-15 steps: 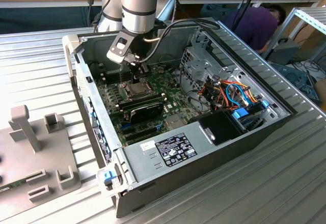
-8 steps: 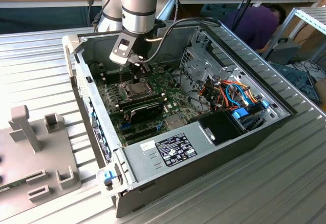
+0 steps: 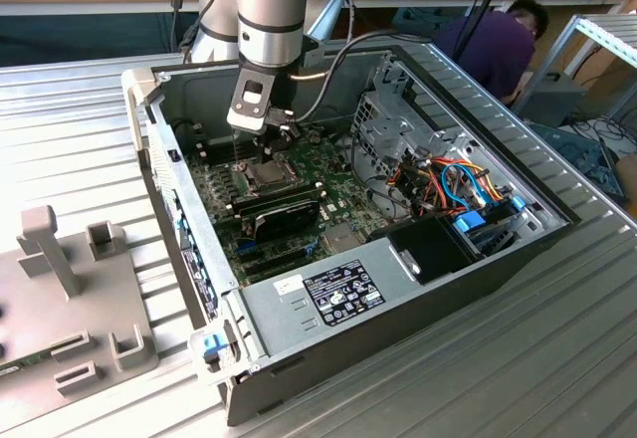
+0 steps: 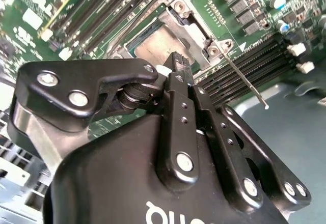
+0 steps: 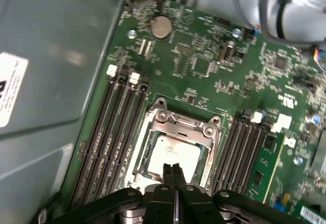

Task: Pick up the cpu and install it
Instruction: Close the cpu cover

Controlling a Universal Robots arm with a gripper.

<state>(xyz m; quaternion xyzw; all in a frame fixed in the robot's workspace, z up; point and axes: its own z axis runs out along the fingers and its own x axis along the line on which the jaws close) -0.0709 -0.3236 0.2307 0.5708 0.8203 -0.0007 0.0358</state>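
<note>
Hovering just above cpu (image 5: 172, 151): end effector (image 5: 173, 172), fingers clenched together, nothing gripped, tips over cpu's edge. Cpu flat in socket, silvery top up, ringed by metal frame (image 5: 179, 123). Thin lever (image 4: 244, 81) angled out beside frame. Memory slots (image 5: 114, 132) flank socket both sides. Green board inside open case (image 3: 398, 309), case on ribbed surface (image 3: 557, 358). Person (image 3: 498, 45) seated beyond.
</note>
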